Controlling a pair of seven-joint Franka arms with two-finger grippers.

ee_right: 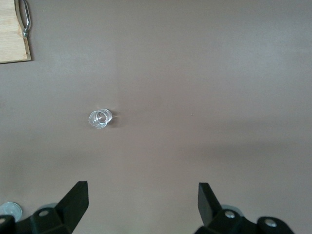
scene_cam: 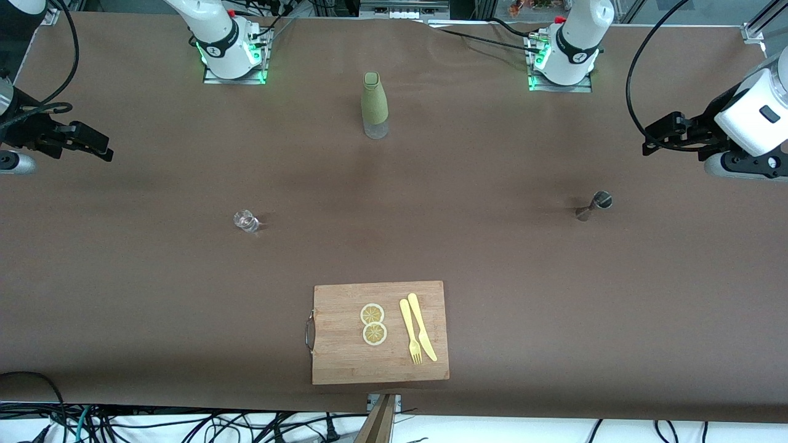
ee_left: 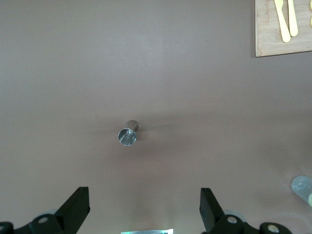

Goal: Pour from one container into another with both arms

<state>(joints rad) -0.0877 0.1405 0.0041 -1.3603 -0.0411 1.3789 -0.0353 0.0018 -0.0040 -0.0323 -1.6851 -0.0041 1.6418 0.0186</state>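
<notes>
The tiny clear glass cup (scene_cam: 246,221) stands upright on the brown table toward the right arm's end; the right wrist view shows it (ee_right: 100,118) from above. The small silver jigger (scene_cam: 594,205) stands toward the left arm's end and appears in the left wrist view (ee_left: 128,135), mouth up. My right gripper (scene_cam: 92,147) hovers open over the table's edge at its own end, well apart from the glass. My left gripper (scene_cam: 655,138) hangs open above the table at its end, apart from the jigger. Both hold nothing (ee_left: 145,202) (ee_right: 143,197).
A tall olive-green bottle (scene_cam: 374,104) stands between the two arm bases. A wooden cutting board (scene_cam: 335,363) lies nearest the front camera, carrying two lemon slices (scene_cam: 373,324) and a yellow fork and knife (scene_cam: 417,332).
</notes>
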